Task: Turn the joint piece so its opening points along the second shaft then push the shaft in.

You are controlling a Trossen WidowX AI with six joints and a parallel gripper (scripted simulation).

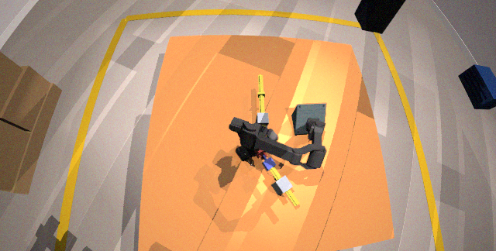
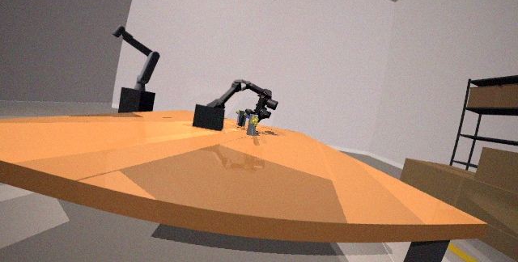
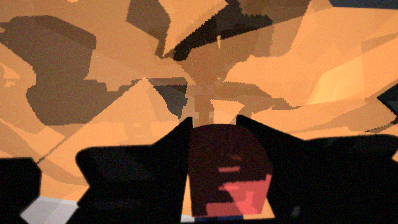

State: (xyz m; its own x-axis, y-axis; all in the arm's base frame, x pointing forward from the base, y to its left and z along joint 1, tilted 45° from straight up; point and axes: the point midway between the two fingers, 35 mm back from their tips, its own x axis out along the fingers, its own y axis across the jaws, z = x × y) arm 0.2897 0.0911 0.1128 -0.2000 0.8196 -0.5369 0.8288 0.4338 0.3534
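A yellow shaft (image 1: 292,198) runs through a pale block (image 1: 284,184) at the lower right in the top view and carries a blue hinge part (image 1: 268,163) at its upper-left end. Beyond that is the red joint piece (image 1: 262,153) (image 3: 230,165). My gripper (image 3: 214,120) is shut on the red joint piece, one dark finger on each side. The second yellow shaft (image 1: 260,84), with a dark collar (image 1: 261,94), runs through another pale block (image 1: 263,118) higher up. The arm hides that shaft's inner end and most of the joint, so the direction of the opening cannot be told.
The arm's dark base (image 1: 310,113) (image 2: 208,117) stands on the orange table (image 1: 186,88) (image 2: 263,181), to the right of the second shaft's block in the top view. The arm (image 1: 284,152) (image 2: 255,87) reaches over between the two blocks. Shadows cross the table.
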